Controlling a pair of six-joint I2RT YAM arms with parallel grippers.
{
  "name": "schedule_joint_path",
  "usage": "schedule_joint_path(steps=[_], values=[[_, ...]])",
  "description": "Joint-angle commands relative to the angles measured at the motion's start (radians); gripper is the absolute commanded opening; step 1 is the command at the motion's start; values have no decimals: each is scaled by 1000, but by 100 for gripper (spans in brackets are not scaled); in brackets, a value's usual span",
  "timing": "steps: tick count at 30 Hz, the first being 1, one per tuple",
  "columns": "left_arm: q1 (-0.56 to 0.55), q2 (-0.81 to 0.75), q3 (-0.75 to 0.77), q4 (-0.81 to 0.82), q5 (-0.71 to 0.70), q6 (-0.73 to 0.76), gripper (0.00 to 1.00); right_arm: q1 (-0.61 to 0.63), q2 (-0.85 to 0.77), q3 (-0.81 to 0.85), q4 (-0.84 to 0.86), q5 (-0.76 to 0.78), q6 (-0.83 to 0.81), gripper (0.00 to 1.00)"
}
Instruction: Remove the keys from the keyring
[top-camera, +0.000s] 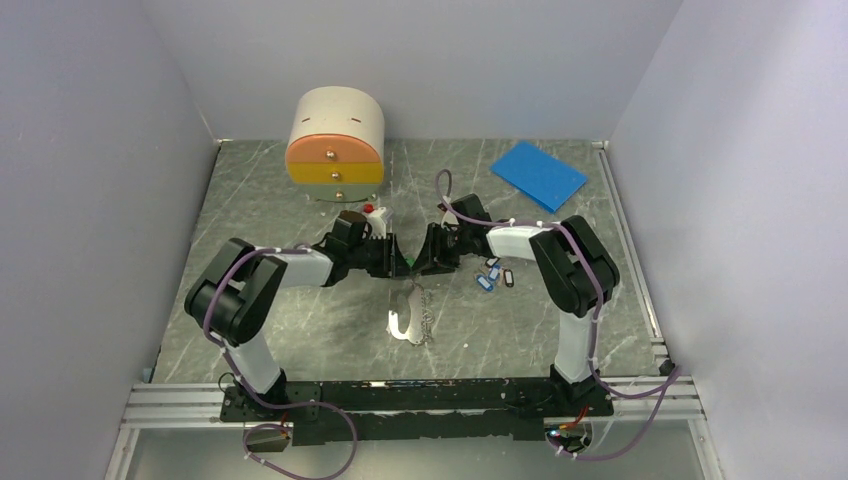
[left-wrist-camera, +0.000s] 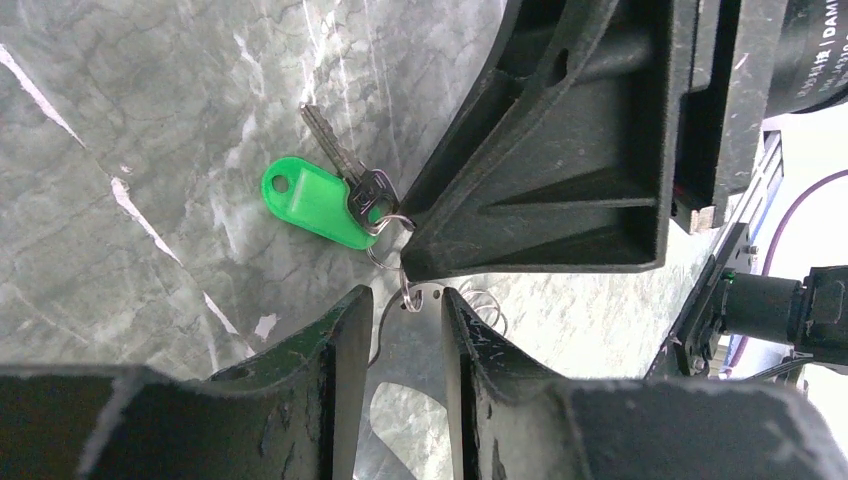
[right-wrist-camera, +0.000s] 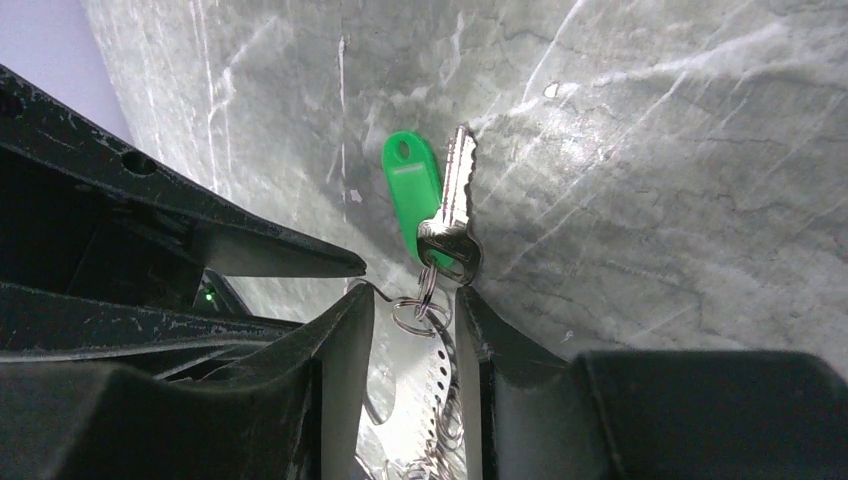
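**Grey marbled desk (top-camera: 300, 200), both arms meeting over its middle.** The left claw (left-wrist-camera: 405, 312) and right claw (right-wrist-camera: 416, 300) are each standing narrow around the small split rings (right-wrist-camera: 424, 306). Whether either is actually pinching them cannot be told. The keyring (top-camera: 422, 318), a curved metal plate, is trailing toward the near edge. The keys (left-wrist-camera: 318, 206), a green tag and a silver blade, are lying just beyond the fingertips and are joined to the rings.

Risk: the thin wire may be slipping out from between blunt fingers, or both claws may be dragging the whole bunch without opening a ring.

Only the top view is showing the plate's full run and the loose blue and black tags (top-camera: 492, 277). Only the wrist views are showing the rings.
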Motion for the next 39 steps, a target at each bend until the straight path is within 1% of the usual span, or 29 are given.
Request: schedule_joint_path(steps=[1, 9, 19, 24, 28, 33, 39], values=[[-12, 20, 38, 39, 39, -2, 38, -4, 8, 32, 26, 5, 22, 38], [-20, 49, 61, 17, 38, 0, 40, -4, 30, 35, 37, 17, 16, 29], [-38, 74, 89, -10, 55, 6, 38, -3, 13, 30, 42, 16, 7, 10], [-46, 76, 104, -69, 25, 22, 40, -4, 5, 26, 45, 21, 9, 1], [-51, 63, 111, -115, -25, 34, 42, -3, -2, 22, 43, 28, 4, 0], [-59, 79, 139, -168, -30, 39, 42, -4, -8, 18, 45, 36, 3, 0], [-66, 88, 144, -150, -22, 26, 36, -2, -18, 15, 43, 45, -3, 0]])
